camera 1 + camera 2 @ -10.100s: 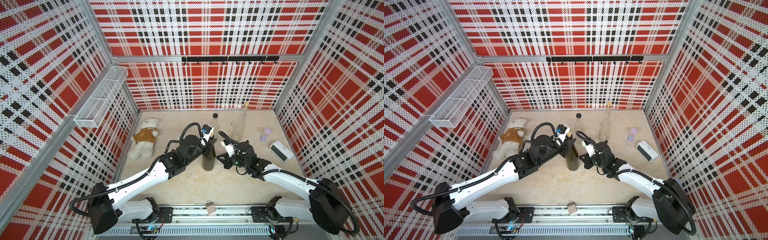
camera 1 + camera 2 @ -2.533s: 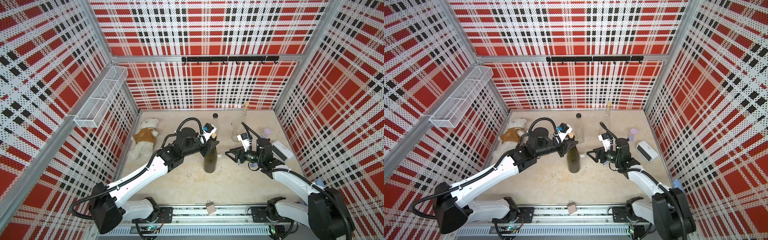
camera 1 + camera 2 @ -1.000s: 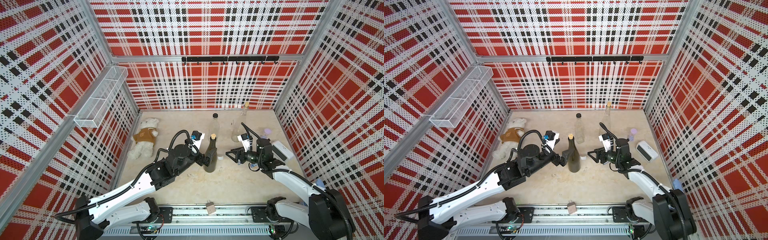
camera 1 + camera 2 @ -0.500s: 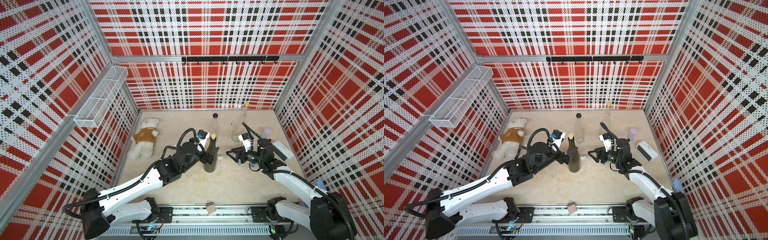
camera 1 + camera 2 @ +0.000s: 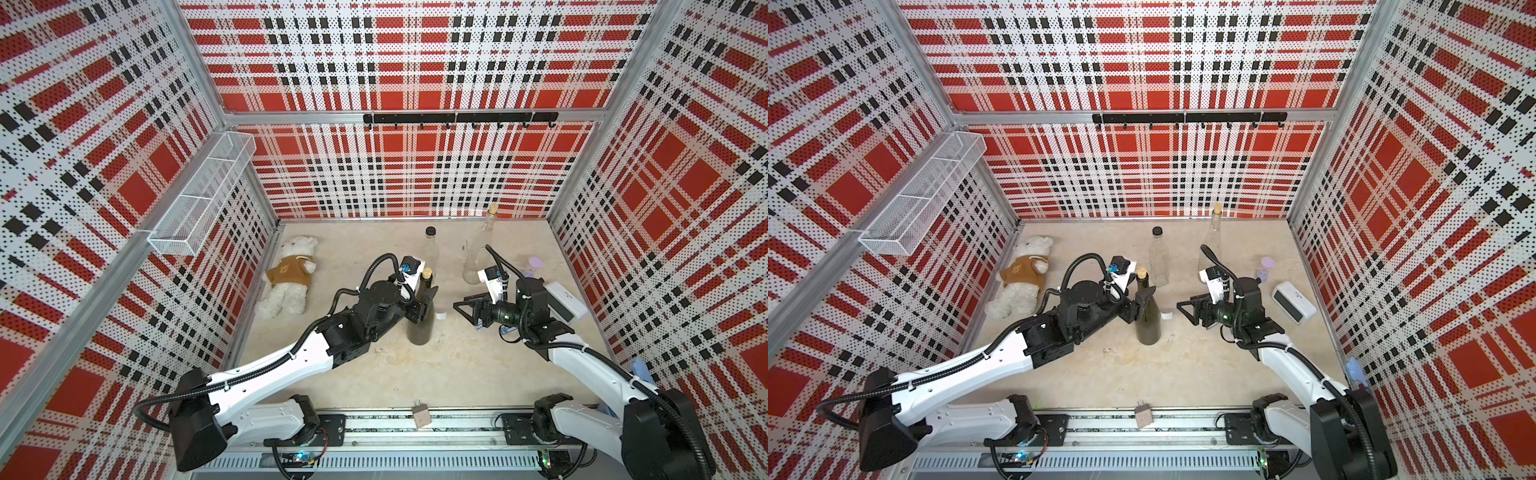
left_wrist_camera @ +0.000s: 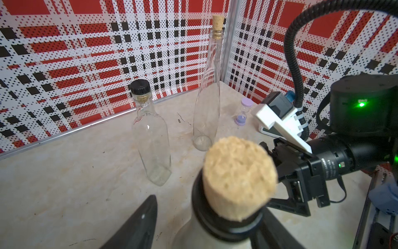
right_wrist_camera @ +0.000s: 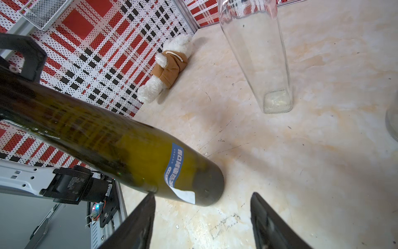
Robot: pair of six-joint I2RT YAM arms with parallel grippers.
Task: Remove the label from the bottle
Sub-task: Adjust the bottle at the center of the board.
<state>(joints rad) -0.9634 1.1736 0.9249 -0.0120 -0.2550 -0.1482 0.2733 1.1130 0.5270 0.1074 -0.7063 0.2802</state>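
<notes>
The corked green wine bottle (image 5: 420, 328) stands upright mid-way across the desk (image 5: 415, 374), with its blue label (image 7: 174, 168) low on the body. The left claw (image 5: 423, 305) straddles the neck with a gap on one side. The right claw (image 5: 1185, 311) is wide and empty near the base.
</notes>
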